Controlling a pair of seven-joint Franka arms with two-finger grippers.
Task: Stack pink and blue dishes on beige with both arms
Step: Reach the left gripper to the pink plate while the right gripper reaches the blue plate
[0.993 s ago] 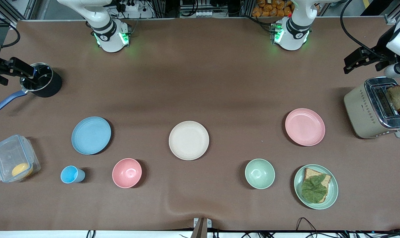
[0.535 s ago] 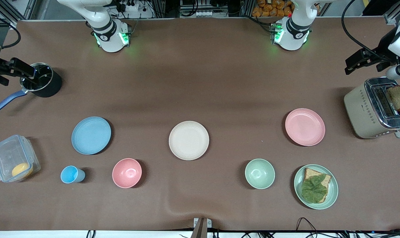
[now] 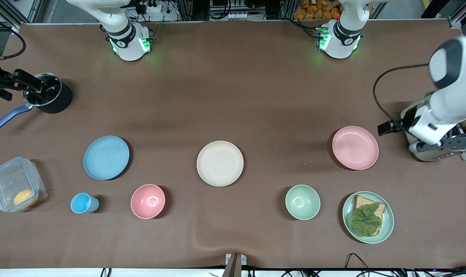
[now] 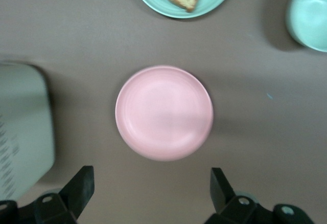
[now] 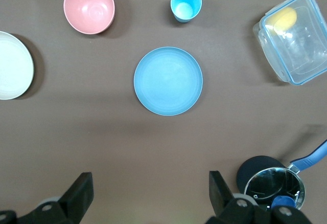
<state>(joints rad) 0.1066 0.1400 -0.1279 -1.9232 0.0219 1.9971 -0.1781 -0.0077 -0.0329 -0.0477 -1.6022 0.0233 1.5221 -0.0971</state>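
The cream-beige plate (image 3: 220, 163) lies in the middle of the table. The light blue plate (image 3: 106, 157) lies toward the right arm's end and the pale pink plate (image 3: 355, 147) toward the left arm's end. Each one lies alone, with nothing stacked on it. My left gripper (image 4: 150, 183) hangs open and empty, high over bare table just off the pink plate's (image 4: 164, 112) rim, beside the toaster. My right gripper (image 5: 150, 185) is open and empty in the air next to the black pot (image 5: 273, 185), well off the blue plate (image 5: 168, 81).
A toaster (image 3: 429, 130) sits beside the pink plate, partly under the left arm. Nearer the front camera stand a green bowl (image 3: 302, 202), a green plate with bread and a leaf (image 3: 367, 217), a pink bowl (image 3: 148, 201), a blue cup (image 3: 82, 202) and a clear box (image 3: 16, 184).
The left arm has swung down from the table's corner to above the toaster, bringing the pink plate under its wrist camera. The right arm has barely moved. No plate has shifted.
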